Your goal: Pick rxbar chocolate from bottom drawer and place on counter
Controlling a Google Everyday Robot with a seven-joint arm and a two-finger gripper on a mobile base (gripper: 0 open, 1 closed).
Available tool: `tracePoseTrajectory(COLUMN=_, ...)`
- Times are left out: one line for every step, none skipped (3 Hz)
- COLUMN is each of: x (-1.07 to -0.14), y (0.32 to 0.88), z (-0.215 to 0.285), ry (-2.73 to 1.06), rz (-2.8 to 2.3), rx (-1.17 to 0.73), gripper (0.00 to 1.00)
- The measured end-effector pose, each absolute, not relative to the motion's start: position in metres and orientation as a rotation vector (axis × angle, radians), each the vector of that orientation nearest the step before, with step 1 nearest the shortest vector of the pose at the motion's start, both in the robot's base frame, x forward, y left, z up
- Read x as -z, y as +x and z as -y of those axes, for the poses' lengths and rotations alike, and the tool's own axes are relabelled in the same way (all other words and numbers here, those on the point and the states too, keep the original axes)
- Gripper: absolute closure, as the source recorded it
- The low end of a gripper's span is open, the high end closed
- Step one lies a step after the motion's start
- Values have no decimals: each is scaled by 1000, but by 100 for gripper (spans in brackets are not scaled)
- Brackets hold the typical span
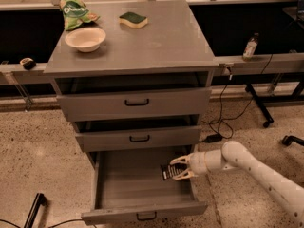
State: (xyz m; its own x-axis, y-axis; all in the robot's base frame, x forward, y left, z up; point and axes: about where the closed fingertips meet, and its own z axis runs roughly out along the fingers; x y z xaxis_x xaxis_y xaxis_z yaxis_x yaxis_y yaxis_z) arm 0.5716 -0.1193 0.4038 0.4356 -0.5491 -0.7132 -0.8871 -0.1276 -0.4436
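The bottom drawer (137,194) stands pulled out, its grey tray open to view. My gripper (179,168) reaches in from the right over the drawer's right side and is shut on the rxbar chocolate (166,172), a small black bar with white lettering. The bar is held a little above the drawer floor, near the right wall. The counter (161,42) is the grey cabinet top above.
On the counter are a white bowl (85,38), a green chip bag (76,11) and a green-topped sponge (133,19). The two upper drawers (137,103) stick out slightly. A bottle (250,46) stands on the right ledge. Cables and a stand leg lie on the floor at right.
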Motion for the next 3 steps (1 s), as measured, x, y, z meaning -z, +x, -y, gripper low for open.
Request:
tracePoseTrajectory(x=-471, y=583, z=119, ry=-1695, rz=-1253, rx=-530, gripper=100)
tracePoseTrajectory(x=-547, y=583, z=118, ry=-1610, rz=-1293, rx=-505, gripper=100)
tracePoseTrajectory(x=-601, y=587, z=111, ry=-1680, rz=-1361, rx=-421, gripper=100)
